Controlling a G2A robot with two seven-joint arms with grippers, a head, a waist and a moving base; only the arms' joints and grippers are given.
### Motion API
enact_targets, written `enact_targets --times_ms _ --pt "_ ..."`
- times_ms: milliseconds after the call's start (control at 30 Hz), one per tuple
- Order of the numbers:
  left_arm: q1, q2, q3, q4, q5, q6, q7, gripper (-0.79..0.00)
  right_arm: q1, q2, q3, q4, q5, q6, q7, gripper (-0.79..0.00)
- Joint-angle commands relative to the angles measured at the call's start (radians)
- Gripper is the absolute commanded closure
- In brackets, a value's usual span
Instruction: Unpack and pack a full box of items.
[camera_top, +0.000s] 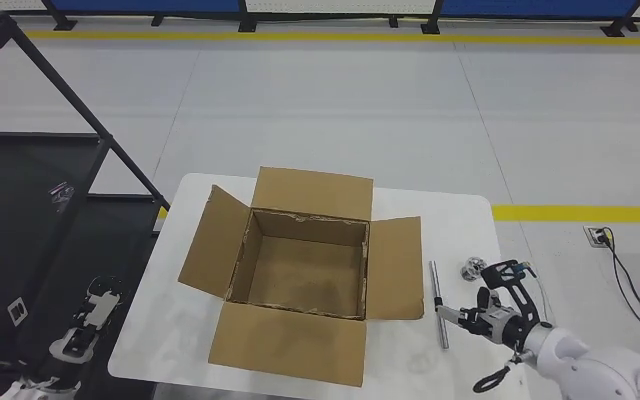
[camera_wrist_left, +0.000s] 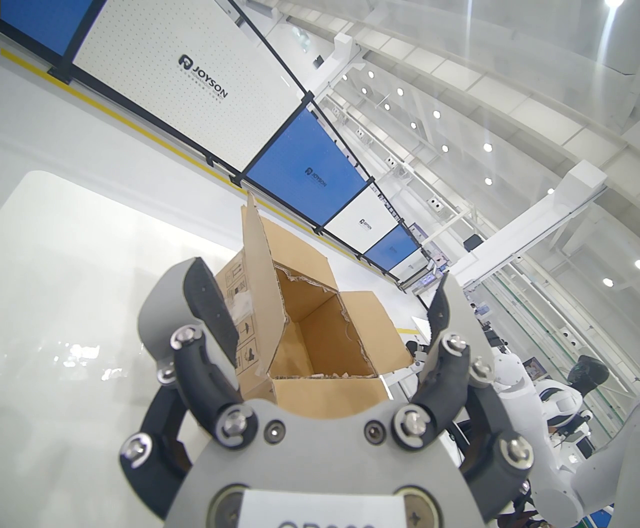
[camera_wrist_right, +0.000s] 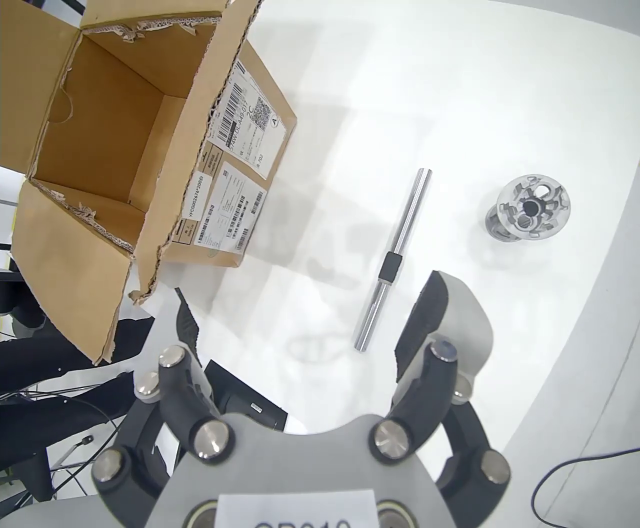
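Observation:
An open cardboard box (camera_top: 300, 270) stands mid-table with all its flaps folded out, and I see nothing inside it. To its right lie a thin metal rod (camera_top: 438, 303) and a small metal spool (camera_top: 468, 268). My right gripper (camera_top: 480, 293) hovers open just right of the rod. In the right wrist view the rod (camera_wrist_right: 395, 260) lies just ahead of the open gripper (camera_wrist_right: 310, 295), with the spool (camera_wrist_right: 530, 207) beyond and the box (camera_wrist_right: 100, 150) to the side. My left gripper (camera_wrist_left: 320, 285) is open and empty, low off the table's left side (camera_top: 85, 322), facing the box (camera_wrist_left: 320, 330).
The white table (camera_top: 440, 220) has rounded corners, and its right edge is close to the spool. A black metal frame (camera_top: 60, 200) stands off the left side. A floor socket with a cable (camera_top: 598, 236) lies beyond the right edge.

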Motion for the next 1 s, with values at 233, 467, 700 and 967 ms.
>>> enact_targets --times_ms 233,467,700,967 --pt "0.0 0.0 0.0 0.0 0.0 0.0 0.0 -0.785 -0.002 0.004 -0.09 -0.02 -0.293 0.16 0.009 -0.785" --pt "0.0 0.0 0.0 0.0 0.0 0.0 0.0 -0.785 0.114 0.0 -0.213 0.163 -0.421 0.28 0.04 -0.785" --pt "0.0 0.0 0.0 0.0 0.0 0.0 0.0 -0.785 0.272 -0.008 -0.321 0.387 -0.446 0.32 0.051 -0.727" --pt "0.0 0.0 0.0 0.0 0.0 0.0 0.0 -0.785 0.339 -0.012 -0.367 0.475 -0.454 0.345 0.088 -0.299"
